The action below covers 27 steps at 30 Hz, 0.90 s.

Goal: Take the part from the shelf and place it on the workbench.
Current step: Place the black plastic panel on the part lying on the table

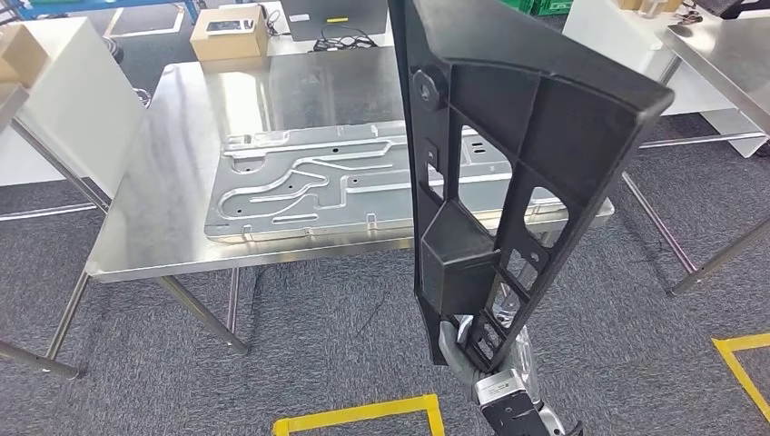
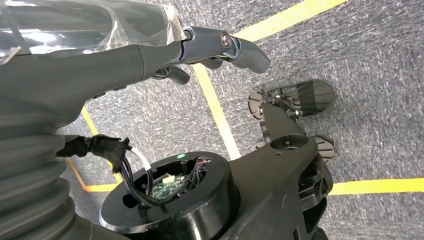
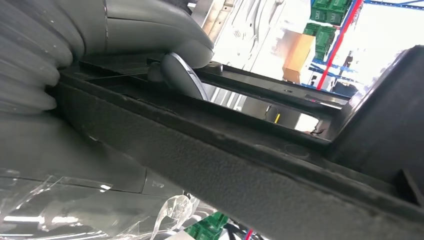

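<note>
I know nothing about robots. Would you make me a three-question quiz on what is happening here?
1. True or false: the black plastic part already lies on the workbench.
2. Which hand holds the part? A) left B) right C) both
3. Fill in: on the workbench lies a stamped ______ panel.

Key:
1. False. The part is held upright in the air in front of the bench.
2. B. The right hand grips its lower end; the left hand hangs over the carpet, holding nothing.
3. Metal.

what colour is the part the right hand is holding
Black, matte plastic part; clearest in the head view.
</note>
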Each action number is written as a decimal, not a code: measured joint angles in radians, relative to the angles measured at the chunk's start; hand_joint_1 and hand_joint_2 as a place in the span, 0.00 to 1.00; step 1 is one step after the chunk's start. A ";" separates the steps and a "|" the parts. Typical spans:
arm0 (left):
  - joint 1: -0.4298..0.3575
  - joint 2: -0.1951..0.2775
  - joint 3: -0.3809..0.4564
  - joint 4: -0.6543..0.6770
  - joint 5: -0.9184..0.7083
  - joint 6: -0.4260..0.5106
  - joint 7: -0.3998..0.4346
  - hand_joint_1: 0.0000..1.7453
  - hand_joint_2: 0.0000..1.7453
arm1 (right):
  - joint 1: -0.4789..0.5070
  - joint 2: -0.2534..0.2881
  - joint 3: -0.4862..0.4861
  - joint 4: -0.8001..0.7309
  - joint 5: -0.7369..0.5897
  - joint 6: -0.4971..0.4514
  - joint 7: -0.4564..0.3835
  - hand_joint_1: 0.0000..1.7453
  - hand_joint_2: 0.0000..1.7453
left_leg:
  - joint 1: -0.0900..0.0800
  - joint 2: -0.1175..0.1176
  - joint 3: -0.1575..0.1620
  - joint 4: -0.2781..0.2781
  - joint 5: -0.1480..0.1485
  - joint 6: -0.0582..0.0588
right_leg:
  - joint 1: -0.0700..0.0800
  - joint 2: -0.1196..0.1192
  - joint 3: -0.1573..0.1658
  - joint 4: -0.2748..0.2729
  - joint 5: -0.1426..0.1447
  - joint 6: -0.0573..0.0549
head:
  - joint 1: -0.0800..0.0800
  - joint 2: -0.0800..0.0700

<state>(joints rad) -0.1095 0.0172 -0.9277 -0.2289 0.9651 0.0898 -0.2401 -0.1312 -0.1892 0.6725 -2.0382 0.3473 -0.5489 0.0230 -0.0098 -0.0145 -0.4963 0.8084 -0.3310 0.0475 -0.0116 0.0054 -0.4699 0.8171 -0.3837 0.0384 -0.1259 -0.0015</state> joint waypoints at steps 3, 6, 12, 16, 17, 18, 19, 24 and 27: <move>0.000 0.000 0.000 0.000 0.000 0.002 -0.003 0.00 1.00 | 0.000 0.000 0.000 0.000 0.002 -0.001 0.001 1.00 1.00 | 0.000 0.000 0.002 0.000 0.000 0.000 | 0.000 0.000 0.002 0.000 0.000 0.000 | 0.000 0.000; 0.000 0.000 0.000 0.000 -0.001 0.003 -0.007 0.00 1.00 | 0.000 0.000 0.000 0.000 0.005 -0.003 0.002 1.00 1.00 | 0.000 0.000 0.004 0.000 0.000 0.000 | 0.000 0.000 0.004 0.000 0.000 0.000 | 0.000 0.000; 0.000 0.000 0.000 0.000 -0.001 0.002 -0.017 0.00 1.00 | -0.002 0.000 0.000 0.000 0.012 -0.003 0.010 1.00 1.00 | -0.005 0.000 0.008 0.003 -0.006 0.005 | -0.003 0.000 0.011 -0.001 -0.001 0.002 | 0.000 0.000; 0.000 0.000 0.000 0.000 0.002 0.003 -0.022 0.00 1.00 | -0.002 -0.001 0.000 -0.001 0.016 -0.004 0.018 1.00 1.00 | -0.011 0.000 0.012 0.001 -0.016 0.017 | -0.009 0.000 0.018 -0.003 0.000 0.011 | 0.000 0.000; 0.000 0.000 0.000 0.000 0.003 0.003 -0.025 0.00 1.00 | -0.001 -0.002 0.000 -0.002 0.017 -0.004 0.019 1.00 1.00 | -0.012 0.000 0.014 -0.003 -0.016 0.021 | -0.010 -0.001 0.019 0.003 0.006 0.014 | 0.000 0.000; 0.000 0.000 0.000 0.000 0.004 0.003 -0.027 0.00 1.00 | -0.001 -0.003 0.000 -0.003 0.019 -0.004 0.020 1.00 1.00 | -0.010 0.000 0.020 -0.008 -0.014 0.026 | -0.010 -0.001 0.019 0.011 0.010 0.017 | 0.001 0.000; 0.000 -0.001 0.000 0.000 0.005 0.003 -0.028 0.00 1.00 | -0.001 -0.004 0.000 -0.004 0.020 -0.004 0.021 1.00 1.00 | -0.006 0.000 0.026 -0.013 -0.013 0.031 | -0.009 -0.001 0.014 0.028 0.006 0.020 | 0.001 0.000; 0.001 -0.006 0.000 0.000 0.008 0.003 -0.032 0.00 1.00 | 0.001 -0.012 0.001 -0.010 0.023 -0.003 0.024 1.00 1.00 | 0.006 0.005 0.038 -0.015 -0.012 0.037 | -0.013 -0.001 -0.128 0.316 -0.156 0.036 | 0.003 0.000; 0.005 -0.010 0.000 0.000 0.011 0.002 -0.032 0.00 1.00 | 0.005 -0.016 0.002 -0.010 0.027 0.000 0.030 1.00 1.00 | 0.017 0.004 0.041 -0.011 -0.015 0.020 | -0.022 -0.001 -0.112 0.278 -0.119 0.048 | 0.003 0.000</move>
<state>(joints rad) -0.1042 0.0072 -0.9274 -0.2288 0.9758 0.0914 -0.2720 -0.1266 -0.2056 0.6741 -2.0485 0.3738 -0.5484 0.0529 0.0072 -0.0102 -0.4550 0.7974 -0.3462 0.0678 -0.0340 0.0041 -0.5823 1.0954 -0.5024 0.0868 -0.1231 -0.0015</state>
